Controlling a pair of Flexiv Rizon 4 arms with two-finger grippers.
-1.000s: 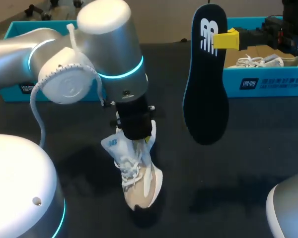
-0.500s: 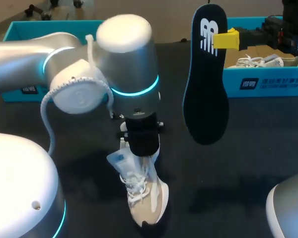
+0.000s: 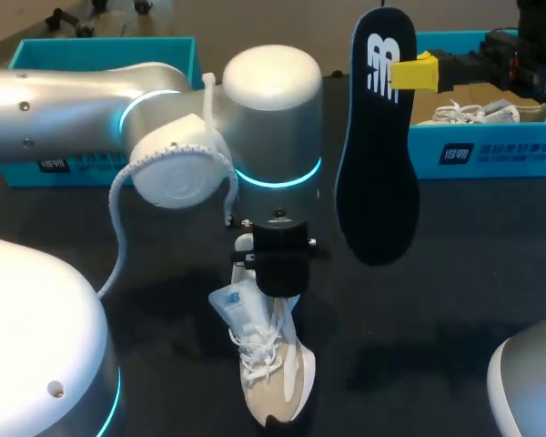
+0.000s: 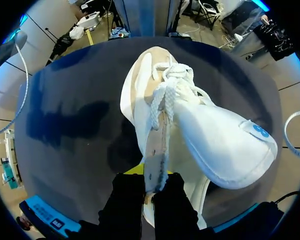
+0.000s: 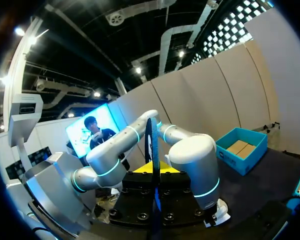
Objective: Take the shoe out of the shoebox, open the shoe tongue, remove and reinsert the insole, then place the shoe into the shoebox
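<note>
Dark and flat, the black worktop (image 3: pixel 455 300) has a blue cardboard shoebox (image 3: pixel 100 55) at its far left corner; a second blue shoebox (image 3: pixel 491 150) sits at the far right corner with another pale shoe (image 3: pixel 478 111) inside.

By the middle of the near edge is the beige and white lace-up shoe (image 3: pixel 271 364), toe toward the near edge; I cannot tell if its sole rests on the worktop or hangs just above. The left tool (image 4: pixel 152 182) is clamped on the edge of the shoe's mouth, right by the laces; the big white tongue (image 4: pixel 225 145) is flopped out to one side, so the mouth looks open.

The right tool (image 5: pixel 153 175) is clamped on the long black foam insole (image 3: pixel 378 155); it holds the insole up high, nearer the far edge, standing tall with the wide toe end hanging down.

I think the job now is to put the insole back in. To do it well, the left tool should hold the shoe steady with its mouth turned up toward the insole; the wide toe end should go in first, under the tongue and laces; it should slide slowly along the bottom so it does not fold; the heel end should drop in last and lie flat.
</note>
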